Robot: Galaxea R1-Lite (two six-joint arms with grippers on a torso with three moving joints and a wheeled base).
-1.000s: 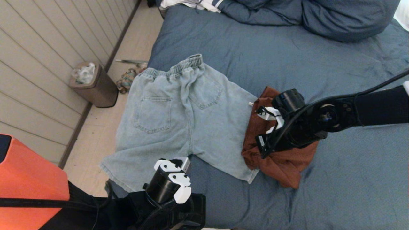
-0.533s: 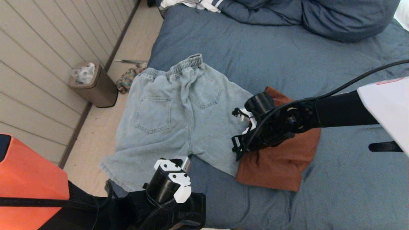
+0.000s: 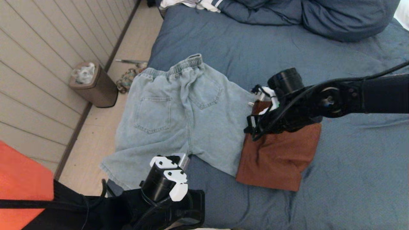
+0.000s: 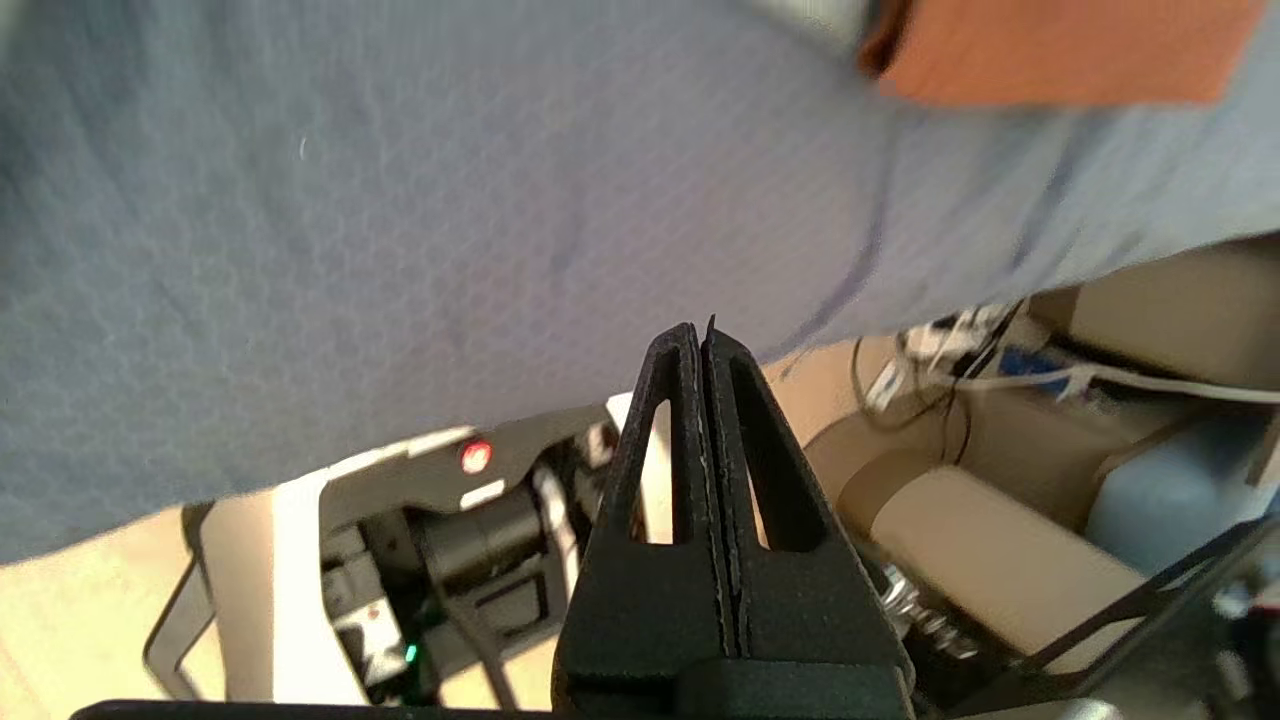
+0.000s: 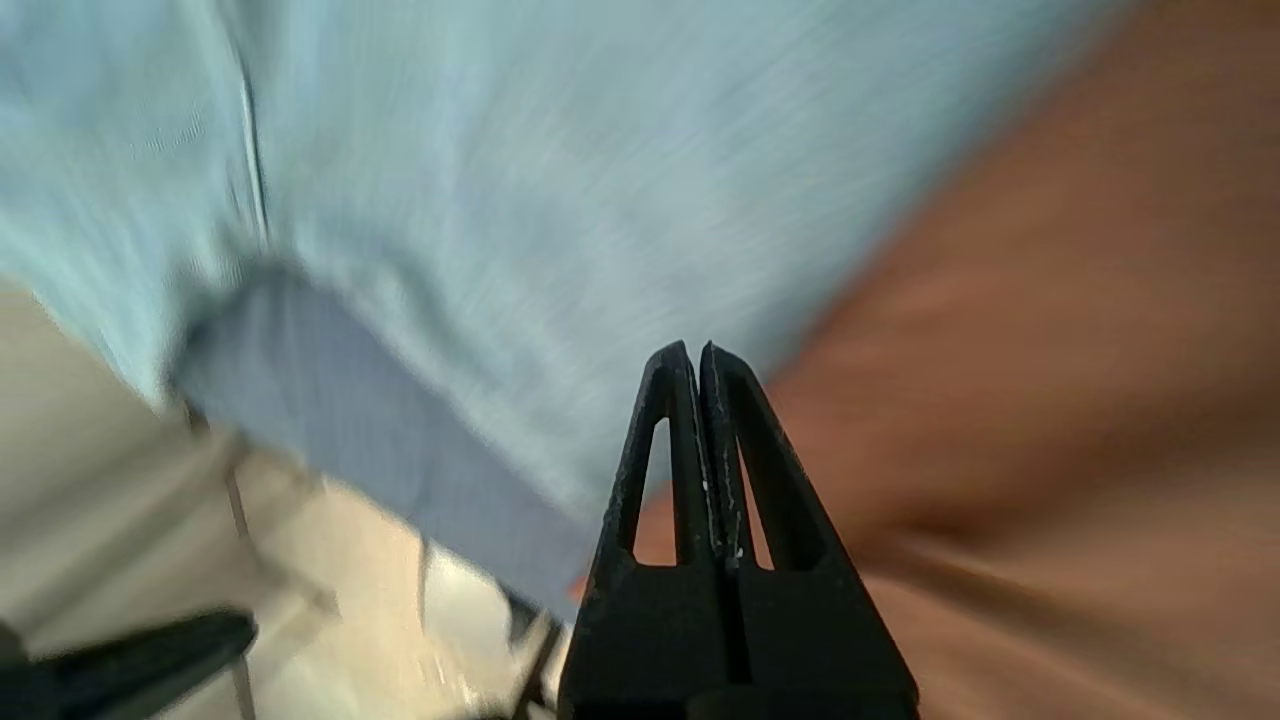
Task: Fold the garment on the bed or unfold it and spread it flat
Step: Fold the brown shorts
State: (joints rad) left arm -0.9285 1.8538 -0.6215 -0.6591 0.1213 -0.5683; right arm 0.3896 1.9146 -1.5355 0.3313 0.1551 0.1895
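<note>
Hovering over the far left corner of the folded rust-brown garment (image 3: 278, 156), the right pincer (image 3: 252, 131) is clenched on nothing; the right wrist view shows its two fingers pressed flat together with no cloth between them. That brown garment, taken as the landmark, lies on the bed (image 3: 319, 57) as a neat folded block. Touching its left edge and overlapped by it there are the light denim shorts (image 3: 182, 121), spread flat back-side up, waistband toward the pillows (image 3: 319, 19) and one leg reaching the bed's left edge. The left pincer (image 4: 703, 345), likewise clamped empty, is starting to move near the bed's near edge, well to the left of and nearer than the brown garment.

Judging by this layout, the brown piece looks finished and the shorts would be next. To do that well, the right pincer should part its fingers before descending, pinch only the shorts' hem or waistband, and avoid dragging the brown garment's edge along with it.
</note>
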